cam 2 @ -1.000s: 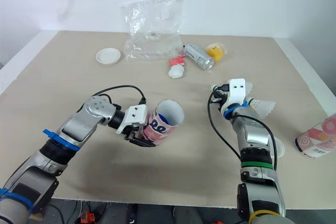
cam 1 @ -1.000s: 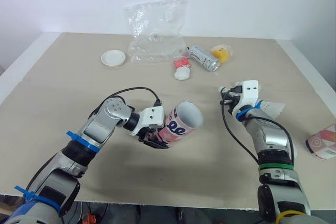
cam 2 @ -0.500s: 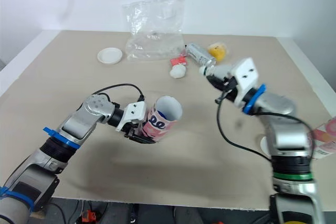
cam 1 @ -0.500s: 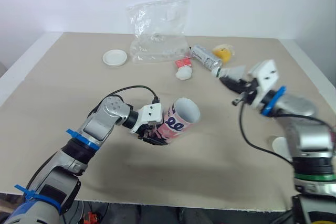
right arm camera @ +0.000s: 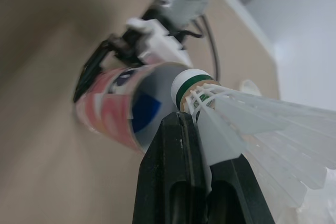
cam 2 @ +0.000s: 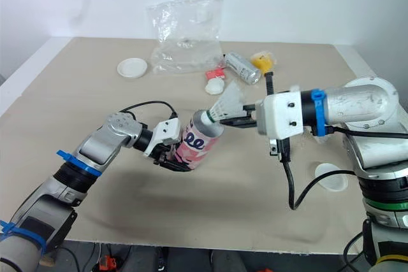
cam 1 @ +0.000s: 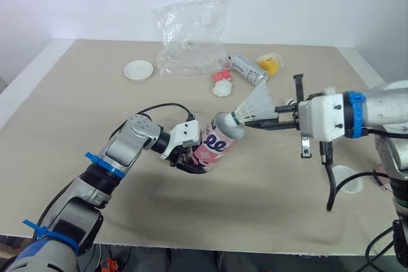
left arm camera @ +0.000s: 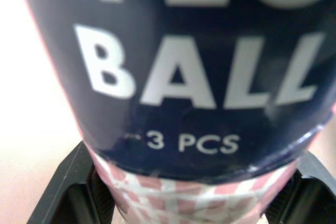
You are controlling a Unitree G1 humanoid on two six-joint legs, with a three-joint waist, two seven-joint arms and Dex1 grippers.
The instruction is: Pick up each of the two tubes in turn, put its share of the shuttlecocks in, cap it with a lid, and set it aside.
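My left gripper (cam 1: 189, 158) is shut on the lower part of a pink and navy tube (cam 1: 215, 146). The tube is tilted, with its open mouth up and toward the right. In the left wrist view the tube's label (left arm camera: 178, 66) sits between the black fingers (left arm camera: 71, 187). My right gripper (cam 1: 254, 121) is shut on a white shuttlecock (cam 1: 256, 104) and holds its green-banded cork right at the tube's mouth. The right wrist view shows the cork (right arm camera: 191, 85) at the tube's rim (right arm camera: 149, 106). One white lid (cam 1: 138, 69) lies far left, another (cam 2: 329, 176) near right.
A crumpled clear plastic bag (cam 1: 191, 36) lies at the back of the table. Beside it are a silver can (cam 1: 247, 70), a yellow item (cam 1: 269, 64) and a small red and white object (cam 1: 221, 84). A black cable (cam 2: 290, 183) hangs under my right forearm.
My right arm swung in from the table's right side with the shuttlecock and brought its cork to the tube's mouth. The left gripper tilted the tube slightly more upright.
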